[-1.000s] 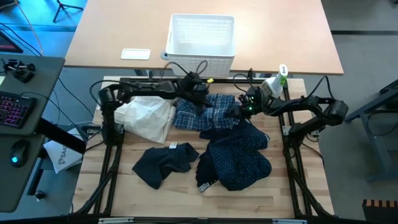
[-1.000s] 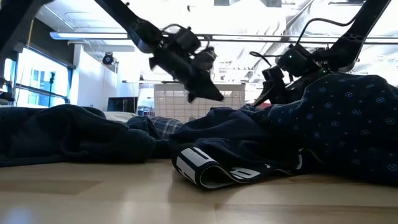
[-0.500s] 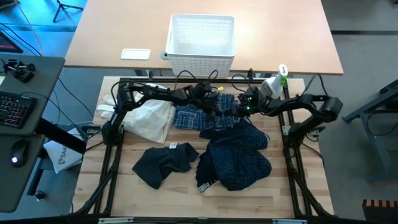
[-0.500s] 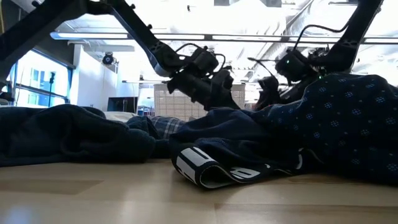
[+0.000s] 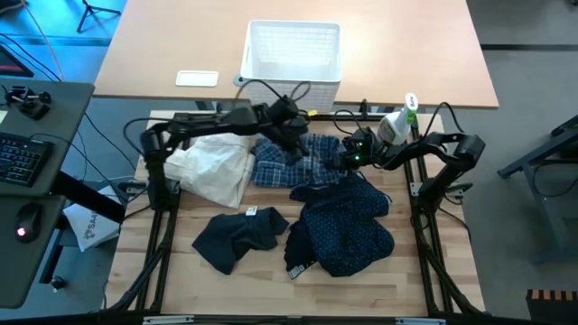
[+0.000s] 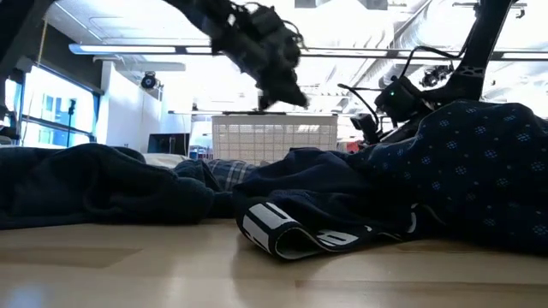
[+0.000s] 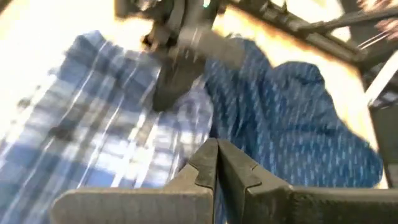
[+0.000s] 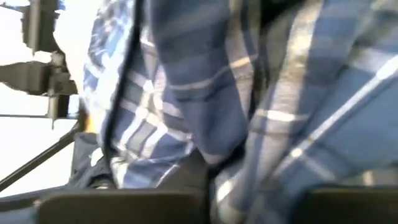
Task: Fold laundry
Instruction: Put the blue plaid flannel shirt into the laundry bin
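The right gripper point(image 5: 341, 159) pinches the plaid shirt point(image 5: 280, 168) (its right edge), while the left gripper point(image 5: 296, 141), closed and empty, hovers above it.

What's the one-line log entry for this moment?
left hand: shut, empty, above plaid shirt | right hand: gripping plaid shirt edge

Both arms are matte black, built of slim tubular links joined by bulkier rounded housings. The left arm point(image 5: 212, 124) crosses the upper left of the high view, the right arm point(image 5: 433, 149) the upper right, with a small green light point(image 5: 358, 158) glowing near its wrist. Thin black cables point(image 5: 271, 92) loop above both. In the left wrist view, two dark angular fingers point(image 7: 205, 165) meet at the bottom centre.
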Robot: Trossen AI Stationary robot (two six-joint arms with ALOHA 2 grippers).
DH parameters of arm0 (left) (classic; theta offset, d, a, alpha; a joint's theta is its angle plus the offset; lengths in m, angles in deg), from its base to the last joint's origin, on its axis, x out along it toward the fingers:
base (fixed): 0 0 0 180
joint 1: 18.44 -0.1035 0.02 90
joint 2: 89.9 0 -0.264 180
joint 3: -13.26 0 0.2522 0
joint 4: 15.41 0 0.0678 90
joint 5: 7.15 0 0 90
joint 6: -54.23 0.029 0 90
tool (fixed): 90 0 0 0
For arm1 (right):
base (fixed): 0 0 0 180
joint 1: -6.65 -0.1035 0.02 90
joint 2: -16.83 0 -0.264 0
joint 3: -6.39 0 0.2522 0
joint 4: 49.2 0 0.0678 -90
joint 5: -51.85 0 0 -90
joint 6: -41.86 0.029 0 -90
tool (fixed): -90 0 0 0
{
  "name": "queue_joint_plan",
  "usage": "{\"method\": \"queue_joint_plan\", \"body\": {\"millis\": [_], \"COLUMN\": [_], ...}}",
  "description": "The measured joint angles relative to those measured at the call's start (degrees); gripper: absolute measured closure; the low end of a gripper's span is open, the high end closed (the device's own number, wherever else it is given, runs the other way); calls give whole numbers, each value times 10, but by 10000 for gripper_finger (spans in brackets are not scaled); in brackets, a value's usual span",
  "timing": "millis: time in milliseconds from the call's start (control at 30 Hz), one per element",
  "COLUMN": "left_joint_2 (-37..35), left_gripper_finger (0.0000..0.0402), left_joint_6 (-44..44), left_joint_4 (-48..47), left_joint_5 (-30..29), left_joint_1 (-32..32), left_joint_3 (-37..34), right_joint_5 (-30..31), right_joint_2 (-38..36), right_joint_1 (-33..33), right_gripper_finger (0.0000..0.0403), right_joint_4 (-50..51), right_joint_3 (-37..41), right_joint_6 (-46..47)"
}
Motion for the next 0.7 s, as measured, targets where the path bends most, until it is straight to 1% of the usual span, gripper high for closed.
{"method": "queue_joint_plan", "body": {"millis": [33,167,267,333,367,433,500,533,600,700], "left_joint_2": [-11,-59,-108,-135,-147,-161,-168,-168,-166,-157], "left_gripper_finger": [401,401,401,401,401,401,397,392,372,326], "left_joint_6": [8,59,112,134,136,125,117,135,179,206], "left_joint_4": [-24,-92,-103,-102,-100,-96,-82,-85,-83,-67], "left_joint_5": [-11,-71,-141,-183,-197,-205,-197,-179,-127,-46], "left_joint_1": [-2,-9,-8,-7,-8,-15,-27,-31,-42,-45], "left_joint_3": [0,-2,-2,-1,-1,-1,-1,-1,-1,-2], "right_joint_5": [-9,-29,-28,-24,-23,-18,-15,-15,-14,-13], "right_joint_2": [0,-33,-68,-92,-101,-114,-120,-121,-121,-121], "right_joint_1": [1,7,10,10,10,10,10,10,10,12], "right_gripper_finger": [389,384,396,397,395,396,399,399,398,400], "right_joint_4": [-15,-83,-97,-98,-101,-97,-96,-95,-90,-65], "right_joint_3": [0,-11,-26,-39,-47,-60,-76,-83,-98,-116], "right_joint_6": [9,80,120,140,152,164,173,173,173,168]}}
